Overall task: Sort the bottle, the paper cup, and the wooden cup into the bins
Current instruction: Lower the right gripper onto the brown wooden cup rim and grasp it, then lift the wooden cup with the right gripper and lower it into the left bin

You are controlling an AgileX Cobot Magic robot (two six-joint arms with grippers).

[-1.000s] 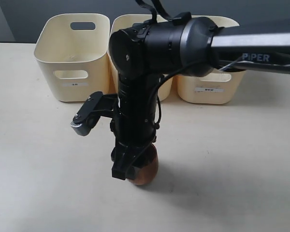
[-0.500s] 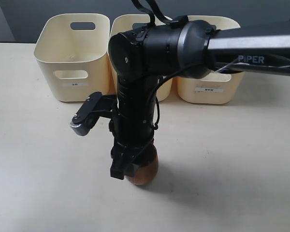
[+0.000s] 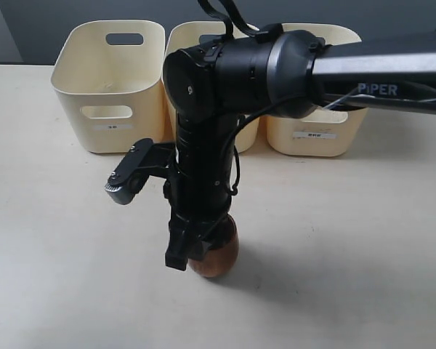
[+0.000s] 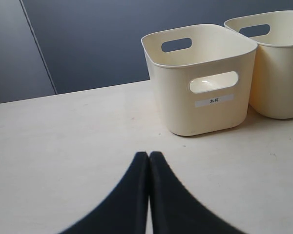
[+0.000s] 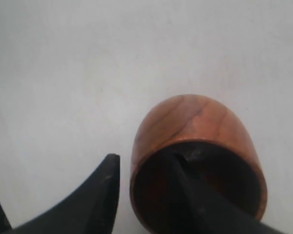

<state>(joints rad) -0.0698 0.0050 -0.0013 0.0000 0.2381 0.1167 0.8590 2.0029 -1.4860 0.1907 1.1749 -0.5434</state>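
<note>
Dark reddish-brown rounded wooden cup [image 5: 185,122] standing on pale desk [image 3: 349,254], well short of three cream-yellow plastic bins [image 3: 109,87]; not yet binned. R gripper [image 5: 145,157] spread astride its rim wall, one finger inside, outer just clear. L gripper [image 4: 149,155] pressed together, holding nothing. Bottle, paper cup unseen; bin interiors mostly hidden behind black arm [image 3: 203,167].

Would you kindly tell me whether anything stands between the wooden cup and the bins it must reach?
Nothing visible does: the wooden cup stands on bare table, though the right arm hides part of the stretch toward the bins.
</note>
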